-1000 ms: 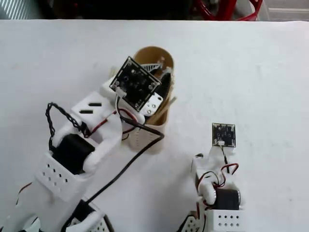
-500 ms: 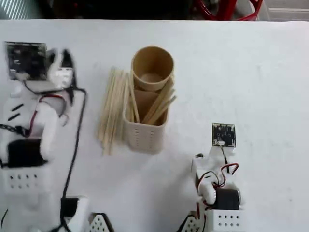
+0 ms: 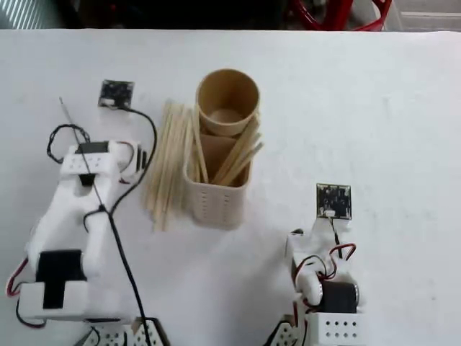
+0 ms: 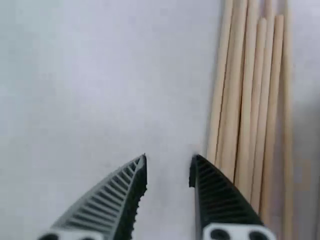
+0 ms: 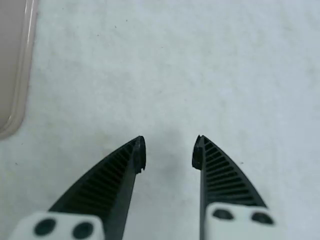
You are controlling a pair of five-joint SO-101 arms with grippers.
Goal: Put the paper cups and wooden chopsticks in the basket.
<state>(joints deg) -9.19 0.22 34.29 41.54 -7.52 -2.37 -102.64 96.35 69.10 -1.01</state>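
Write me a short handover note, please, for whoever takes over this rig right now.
The left gripper is open and empty, low over the table next to the loose chopsticks.
The right gripper is open and empty over bare table.
Done: one paper cup sits in the basket, with a few basket chopsticks leaning inside.
Left: the loose chopsticks lie bundled on the table beside the basket and need to go in.

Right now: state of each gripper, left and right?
Left gripper: open, holding nothing, next to the loose chopsticks on the table.
Right gripper: open, holding nothing, above the table.
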